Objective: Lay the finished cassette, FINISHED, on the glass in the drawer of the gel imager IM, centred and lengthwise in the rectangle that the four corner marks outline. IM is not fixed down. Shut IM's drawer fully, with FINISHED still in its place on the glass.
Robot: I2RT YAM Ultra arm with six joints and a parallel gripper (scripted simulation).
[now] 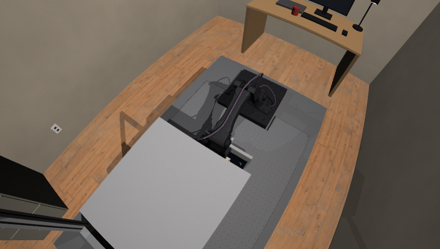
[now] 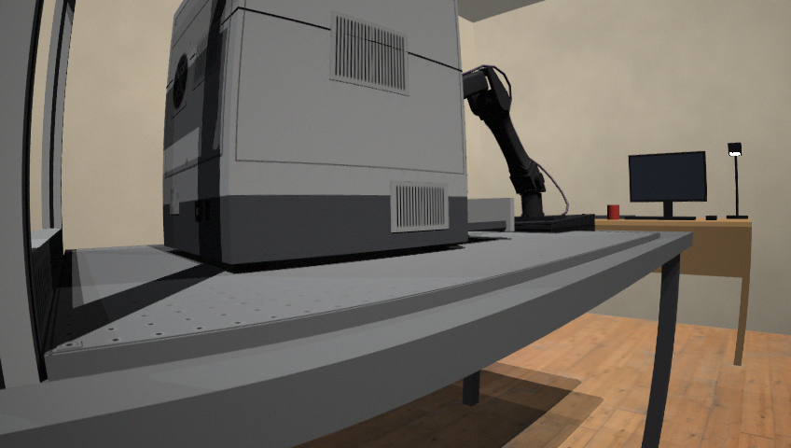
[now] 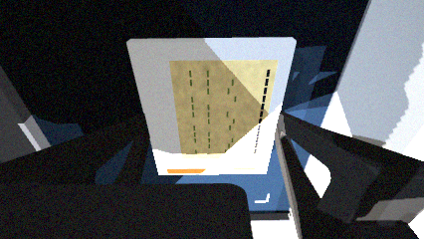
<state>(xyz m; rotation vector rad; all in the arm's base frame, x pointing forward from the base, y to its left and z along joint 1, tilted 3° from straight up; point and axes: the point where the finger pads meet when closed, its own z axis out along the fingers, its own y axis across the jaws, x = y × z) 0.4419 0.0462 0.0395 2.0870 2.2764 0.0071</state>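
Observation:
The finished cassette FINISHED (image 3: 211, 107) is a white plate with a tan gel window, dark band rows and an orange stripe at its near end. My gripper (image 3: 212, 119) is shut on it, with a dark finger on each long side. It hangs over the blue glass (image 3: 299, 85) of the imager's open drawer, and one white corner mark (image 3: 263, 199) shows below its near end. I cannot tell whether it touches the glass. In the top view the gripper (image 1: 227, 151) is at the front of the imager IM (image 1: 166, 188), over the drawer (image 1: 242, 160).
IM is a tall grey box (image 2: 333, 127) that hides the gripper in the exterior view; only the arm (image 2: 505, 138) and the drawer's end (image 2: 489, 213) show. The arm's black base plate (image 1: 252, 98) lies behind. A wooden desk (image 1: 304, 21) stands far off.

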